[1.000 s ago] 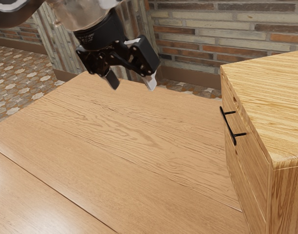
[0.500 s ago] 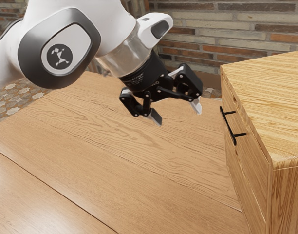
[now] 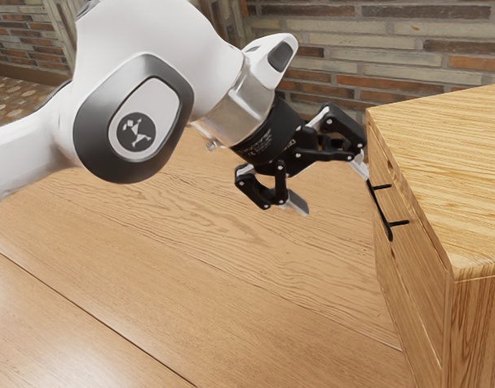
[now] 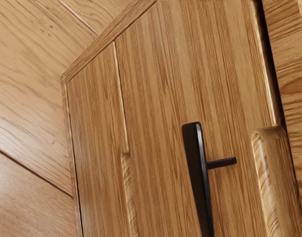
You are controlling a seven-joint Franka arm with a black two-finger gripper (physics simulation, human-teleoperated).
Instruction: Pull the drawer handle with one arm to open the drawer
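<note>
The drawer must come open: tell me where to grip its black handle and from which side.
Grip the handle at mid-bar, between its two posts. It stands off the drawer front with a gap behind, so the open gripper should probably come straight in from the table side, one finger on either side of the thin bar.

No words, numbers or brand names can be read. The one sign is a small white emblem (image 3: 135, 129), a figure of joined dots and lines. It stands on the dark grey round cap (image 3: 163, 99) of the arm (image 3: 191, 40), at ten o'clock in the exterior view.
</note>
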